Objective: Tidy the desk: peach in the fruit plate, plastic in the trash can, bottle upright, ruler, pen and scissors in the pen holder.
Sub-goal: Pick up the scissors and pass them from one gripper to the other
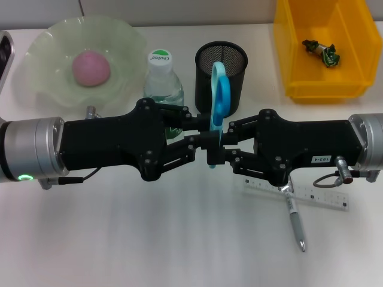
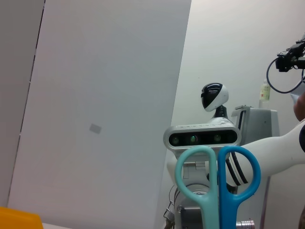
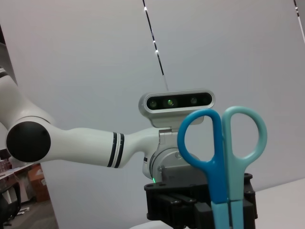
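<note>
Blue scissors (image 1: 220, 95) stand upright with handles up, in front of the black mesh pen holder (image 1: 240, 75). My left gripper (image 1: 202, 141) and right gripper (image 1: 226, 149) meet at the blades from either side, and both look shut on them. The handles show in the left wrist view (image 2: 218, 181) and the right wrist view (image 3: 223, 152). A pen (image 1: 296, 222) lies across a clear ruler (image 1: 320, 197) under my right arm. The bottle (image 1: 161, 81) stands upright. A pink peach (image 1: 91, 67) sits in the green plate (image 1: 48, 42). A green plastic wrapper (image 1: 321, 51) lies in the yellow bin (image 1: 326, 86).
A dark device edge (image 1: 3, 51) shows at the far left. The plate, bottle, pen holder and bin line the back of the white desk. My two forearms span the middle of the desk from both sides.
</note>
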You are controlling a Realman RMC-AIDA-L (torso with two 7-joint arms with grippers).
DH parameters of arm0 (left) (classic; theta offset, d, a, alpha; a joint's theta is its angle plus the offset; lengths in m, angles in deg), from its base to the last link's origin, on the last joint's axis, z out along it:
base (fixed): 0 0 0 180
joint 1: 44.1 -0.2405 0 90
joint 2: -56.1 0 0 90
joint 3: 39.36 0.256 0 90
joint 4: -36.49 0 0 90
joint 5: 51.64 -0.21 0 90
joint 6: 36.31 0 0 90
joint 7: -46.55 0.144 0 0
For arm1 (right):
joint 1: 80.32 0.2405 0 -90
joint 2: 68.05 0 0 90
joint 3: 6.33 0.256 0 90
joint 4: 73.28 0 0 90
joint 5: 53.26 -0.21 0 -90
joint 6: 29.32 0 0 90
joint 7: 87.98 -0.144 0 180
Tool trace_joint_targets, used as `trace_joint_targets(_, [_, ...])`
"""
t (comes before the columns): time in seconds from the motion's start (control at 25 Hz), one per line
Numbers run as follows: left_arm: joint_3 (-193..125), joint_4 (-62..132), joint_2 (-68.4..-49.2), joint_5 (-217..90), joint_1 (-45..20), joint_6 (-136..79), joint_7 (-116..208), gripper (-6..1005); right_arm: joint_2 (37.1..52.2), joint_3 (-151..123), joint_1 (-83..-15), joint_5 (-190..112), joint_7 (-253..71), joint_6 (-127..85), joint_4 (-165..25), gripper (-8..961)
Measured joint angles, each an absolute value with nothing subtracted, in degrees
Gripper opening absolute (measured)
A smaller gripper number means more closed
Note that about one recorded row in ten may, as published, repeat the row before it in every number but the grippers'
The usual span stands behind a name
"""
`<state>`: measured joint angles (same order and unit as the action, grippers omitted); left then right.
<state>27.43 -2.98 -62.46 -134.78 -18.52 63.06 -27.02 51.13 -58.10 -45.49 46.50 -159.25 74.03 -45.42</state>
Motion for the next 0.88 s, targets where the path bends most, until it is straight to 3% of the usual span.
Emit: trace_joint_targets(0.88, [27.23,-2.98,-62.46,-134.77,-18.53,62.87,-27.6,315,51.22,-58.09,-45.42,46.48,-159.17,73.99,-45.42,203])
